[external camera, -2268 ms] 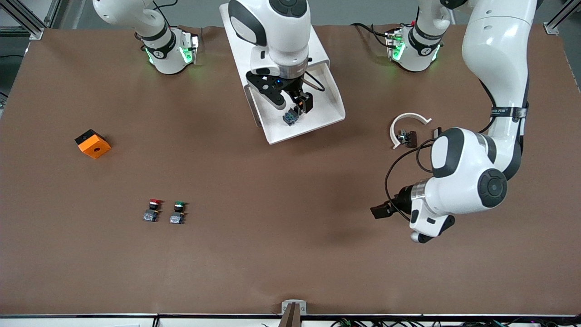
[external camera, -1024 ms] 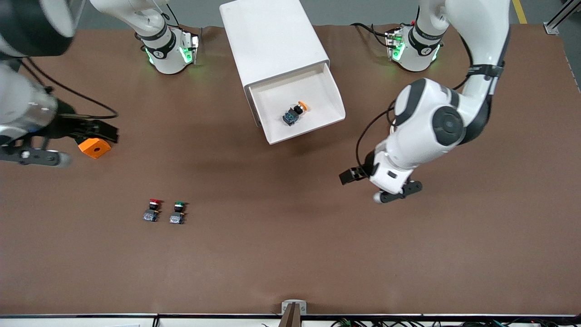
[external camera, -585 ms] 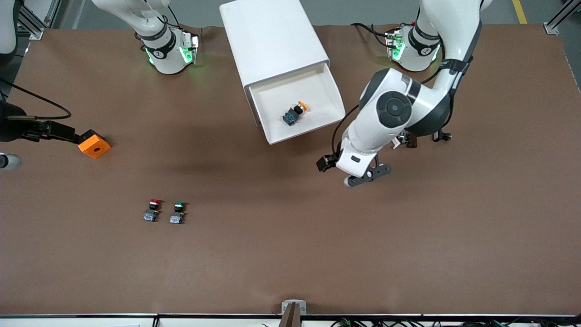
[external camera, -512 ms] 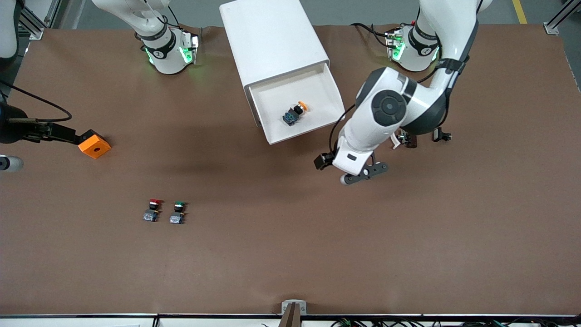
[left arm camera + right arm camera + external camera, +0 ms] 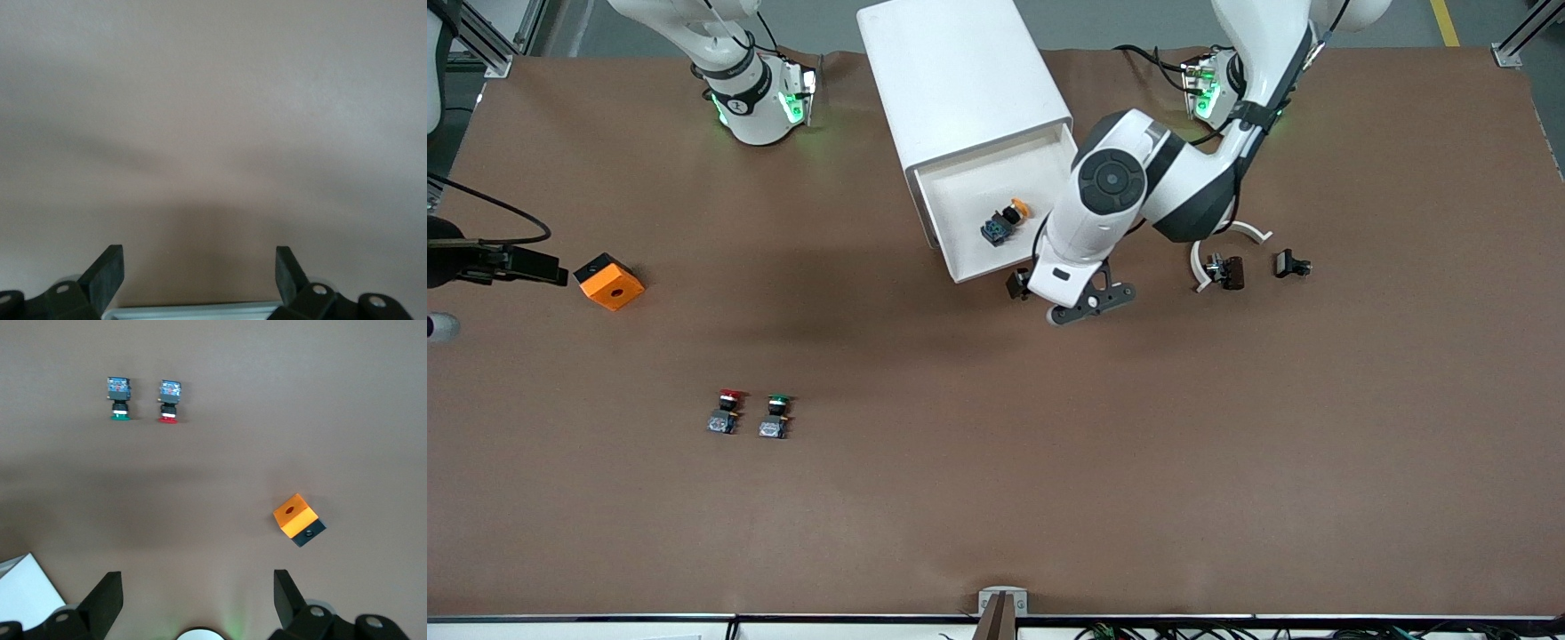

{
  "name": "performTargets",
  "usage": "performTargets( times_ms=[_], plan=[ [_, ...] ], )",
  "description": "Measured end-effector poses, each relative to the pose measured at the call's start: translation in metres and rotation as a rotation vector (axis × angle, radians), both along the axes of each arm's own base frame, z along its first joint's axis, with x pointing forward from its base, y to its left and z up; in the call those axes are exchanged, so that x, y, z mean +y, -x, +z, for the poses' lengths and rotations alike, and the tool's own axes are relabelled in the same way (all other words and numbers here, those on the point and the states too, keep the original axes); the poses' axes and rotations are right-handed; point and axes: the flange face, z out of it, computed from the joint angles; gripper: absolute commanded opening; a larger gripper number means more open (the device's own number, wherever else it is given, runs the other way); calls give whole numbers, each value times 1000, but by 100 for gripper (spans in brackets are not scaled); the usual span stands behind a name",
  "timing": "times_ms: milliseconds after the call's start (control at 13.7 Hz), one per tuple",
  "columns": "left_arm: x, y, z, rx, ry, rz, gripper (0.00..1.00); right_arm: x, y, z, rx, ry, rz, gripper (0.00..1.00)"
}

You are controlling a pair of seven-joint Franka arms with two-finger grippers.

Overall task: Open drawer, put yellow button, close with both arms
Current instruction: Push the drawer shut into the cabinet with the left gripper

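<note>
White rounded drawer point(image 5: 996, 200) holding yellow button point(image 5: 1003, 220), left gripper point(image 5: 1021, 286) spread at its front, right gripper point(image 5: 193, 603) spread.

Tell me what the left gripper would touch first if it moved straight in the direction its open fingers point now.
Probably only the bare table: the left gripper shows nothing else ahead, though depth is unclear.

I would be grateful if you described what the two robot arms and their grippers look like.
Both arms are glossy white with rounded jointed shells, dark grey joint caps and black bands. The bases glow green. The left gripper is black, with flat black fingers and a black cable looping by the wrist. The right gripper, at the picture's edge, is also black, with a thin black cable trailing to it.
</note>
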Motion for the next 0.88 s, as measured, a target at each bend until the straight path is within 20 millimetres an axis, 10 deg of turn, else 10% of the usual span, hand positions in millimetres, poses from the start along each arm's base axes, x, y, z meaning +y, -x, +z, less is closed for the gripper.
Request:
performTargets(
  times_ms=[878],
  plan=[
    [-82,105,-2,72,-82,-20,100,-24,5,11,-13,0,-24,100]
  ],
)
